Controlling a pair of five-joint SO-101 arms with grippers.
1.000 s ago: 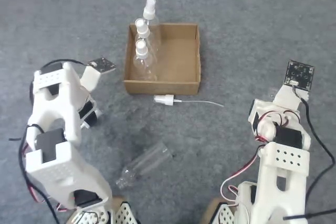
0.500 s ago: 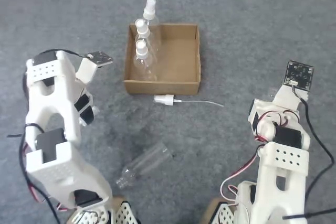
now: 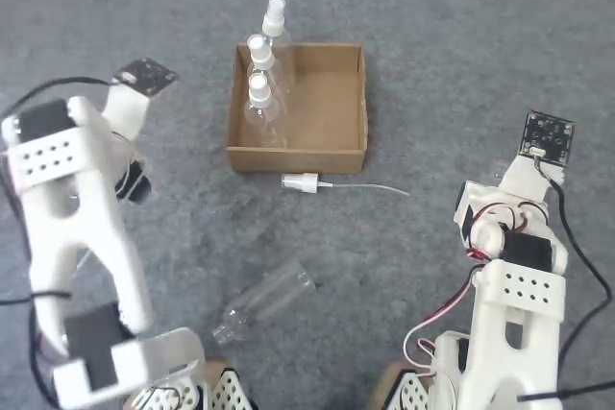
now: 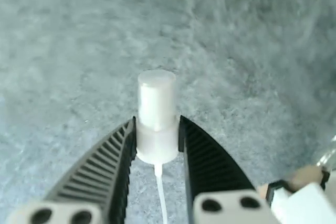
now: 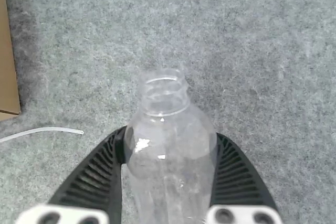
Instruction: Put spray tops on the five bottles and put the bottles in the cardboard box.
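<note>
Grey carpet (image 3: 452, 74) covers the whole table under my two arms. My left gripper (image 4: 156, 129) is clamped on a white spray top (image 4: 156, 116): the ribbed black fingers (image 4: 113, 156) press its collar from both sides, the nozzle head pokes out past the tips, and its thin dip tube (image 4: 159, 192) runs back between the jaws toward the wrist. My right gripper (image 5: 170, 136) is closed around a clear open bottle (image 5: 168, 156), squeezing its body just below the shoulder, with the uncapped neck pointing away from the wrist over the carpet. From that wrist I also see a corner of the cardboard box (image 5: 8, 51) and the end of a tube lying on the carpet. From above, the cardboard box (image 3: 332, 156) sits at the far middle of the table, between my arms. Three capped bottles (image 3: 259, 108) stand in a row along its left wall; the farthest is at the far corner, and I cannot tell whether it is inside or just behind. A loose spray top (image 3: 300, 181) lies on the carpet just in front of the box, its tube trailing toward my right arm. Nearer to me, a bare bottle (image 3: 264, 302) lies on its side, well apart from the box.
</note>
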